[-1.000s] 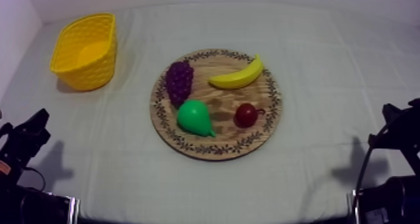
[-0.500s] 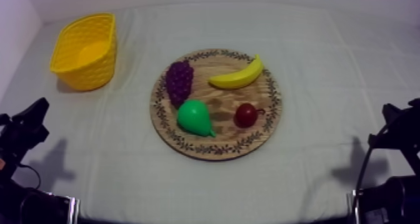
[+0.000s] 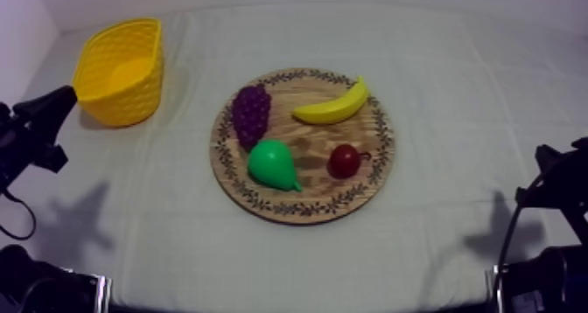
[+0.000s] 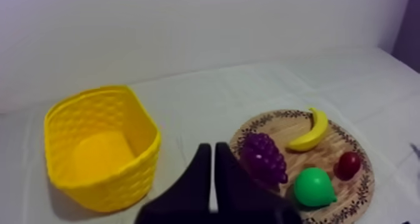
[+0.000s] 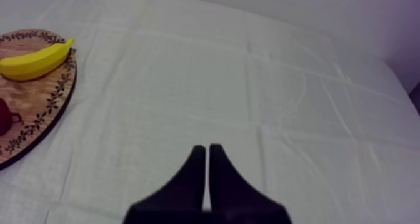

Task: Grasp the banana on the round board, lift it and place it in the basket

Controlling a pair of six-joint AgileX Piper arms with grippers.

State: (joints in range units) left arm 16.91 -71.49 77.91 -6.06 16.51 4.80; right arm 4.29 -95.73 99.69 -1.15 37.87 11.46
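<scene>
The yellow banana (image 3: 332, 107) lies on the far right part of the round wooden board (image 3: 302, 210), close to its patterned rim. At the far left of the table the yellow basket (image 3: 118, 72) stands with nothing in it. My left gripper (image 3: 65, 96) hangs raised at the left edge, just in front of the basket and well apart from the board. In the left wrist view its fingers (image 4: 211, 146) lie together as a narrow wedge, pointing between the basket (image 4: 100, 148) and the banana (image 4: 310, 131). My right gripper (image 5: 204, 148) is shut over bare cloth, to the right of the banana (image 5: 34, 61).
Also on the board are purple grapes (image 3: 251, 114), a green pear (image 3: 273, 164) and a small red fruit (image 3: 344, 161). My right arm (image 3: 546, 156) rests low at the right edge. Grey-white cloth surrounds the board on all sides.
My left arm has risen from its low rest and swung toward the basket's near side. The right arm and the fruit have stayed put.
</scene>
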